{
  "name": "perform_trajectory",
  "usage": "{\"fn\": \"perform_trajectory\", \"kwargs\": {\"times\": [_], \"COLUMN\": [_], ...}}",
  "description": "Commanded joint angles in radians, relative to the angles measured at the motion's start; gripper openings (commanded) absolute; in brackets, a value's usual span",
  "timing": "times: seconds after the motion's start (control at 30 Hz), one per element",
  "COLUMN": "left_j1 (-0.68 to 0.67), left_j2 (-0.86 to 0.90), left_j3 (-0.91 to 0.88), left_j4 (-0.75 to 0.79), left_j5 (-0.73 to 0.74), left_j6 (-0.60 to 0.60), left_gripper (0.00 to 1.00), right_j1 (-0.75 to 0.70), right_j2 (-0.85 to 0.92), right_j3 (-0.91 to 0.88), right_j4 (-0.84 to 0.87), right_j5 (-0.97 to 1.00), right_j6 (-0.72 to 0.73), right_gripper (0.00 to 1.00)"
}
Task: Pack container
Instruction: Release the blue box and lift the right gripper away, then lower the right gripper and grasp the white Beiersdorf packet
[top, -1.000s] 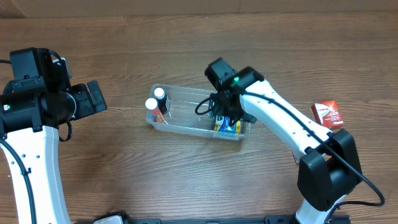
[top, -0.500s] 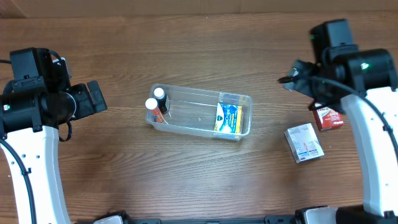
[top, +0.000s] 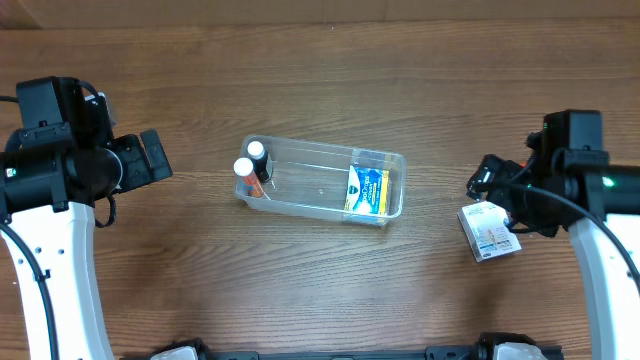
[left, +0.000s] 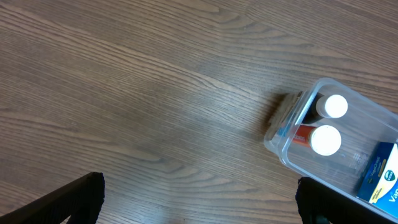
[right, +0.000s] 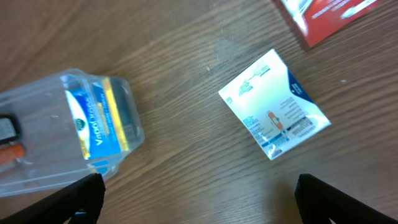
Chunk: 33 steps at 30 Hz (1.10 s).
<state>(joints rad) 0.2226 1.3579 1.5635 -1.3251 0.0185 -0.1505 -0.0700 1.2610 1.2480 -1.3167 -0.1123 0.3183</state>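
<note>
The clear plastic container (top: 322, 150) lies in the middle of the table. It holds two white-capped bottles (top: 245, 168) at its left end and a blue and yellow box (top: 367, 190) at its right end. A white box (top: 490, 232) lies on the table to the right. A red box (right: 323, 15) lies beyond it, hidden under my right arm in the overhead view. My right gripper (top: 487, 182) is open and empty above the table, beside the white box (right: 273, 102). My left gripper (top: 150, 160) is open and empty, left of the container (left: 280, 140).
The wooden table's far edge runs along the top of the overhead view. The container (right: 37, 174) with the blue and yellow box (right: 99, 121) shows at the left of the right wrist view.
My right gripper left the container, with the blue and yellow box staying inside, swung out to the right, then came toward the white box. The left arm has not moved.
</note>
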Motion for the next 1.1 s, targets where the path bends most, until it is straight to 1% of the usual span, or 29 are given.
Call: {"fn": "perform_trajectory", "kwargs": {"times": [0.0,0.03,0.07,0.1,0.13,0.17,0.23,0.27,0.37,0.47,0.77,0.87,1.07], "left_j1": [0.000,0.000,0.000,0.000,0.000,0.000,0.000,0.000,0.000,0.000,0.000,0.000,0.000], "left_j2": [0.002,0.002,0.002,0.002,0.002,0.002,0.002,0.002,0.002,0.002,0.002,0.002,0.002], "left_j3": [0.000,0.000,0.000,0.000,0.000,0.000,0.000,0.000,0.000,0.000,0.000,0.000,0.000], "left_j4": [-0.002,-0.002,-0.003,-0.002,-0.002,-0.002,-0.002,-0.002,-0.002,0.001,0.005,0.002,-0.002], "left_j5": [0.002,0.001,0.001,0.001,0.001,0.001,0.001,0.001,0.001,0.001,0.001,0.001,0.001], "left_j6": [-0.003,-0.003,-0.003,-0.003,-0.003,-0.003,-0.003,-0.004,-0.004,-0.004,-0.003,-0.003,-0.003], "left_gripper": [1.00,1.00,1.00,1.00,1.00,1.00,1.00,1.00,1.00,1.00,1.00,1.00,1.00], "right_j1": [-0.012,-0.012,-0.012,-0.012,-0.012,-0.012,-0.012,-0.012,-0.012,-0.012,-0.012,-0.023,-0.031], "right_j2": [0.009,0.010,0.014,0.027,0.044,0.062,0.111,0.163,0.238,0.278,0.279,0.279,0.297], "right_j3": [-0.007,-0.007,-0.007,-0.007,-0.007,-0.007,-0.007,-0.007,-0.008,-0.054,-0.287,-0.316,-0.354], "right_j4": [0.108,0.139,0.164,0.161,0.132,0.095,0.015,-0.008,0.020,0.089,0.307,0.362,0.400], "right_j5": [0.067,0.136,0.144,0.145,0.145,0.146,0.157,0.183,0.154,0.139,0.165,0.220,0.204], "right_j6": [-0.062,-0.093,-0.204,-0.350,-0.467,-0.553,-0.701,-0.753,-0.753,-0.754,-0.732,-0.684,-0.684], "right_gripper": [1.00,1.00,1.00,1.00,1.00,1.00,1.00,1.00,1.00,1.00,1.00,1.00,1.00]}}
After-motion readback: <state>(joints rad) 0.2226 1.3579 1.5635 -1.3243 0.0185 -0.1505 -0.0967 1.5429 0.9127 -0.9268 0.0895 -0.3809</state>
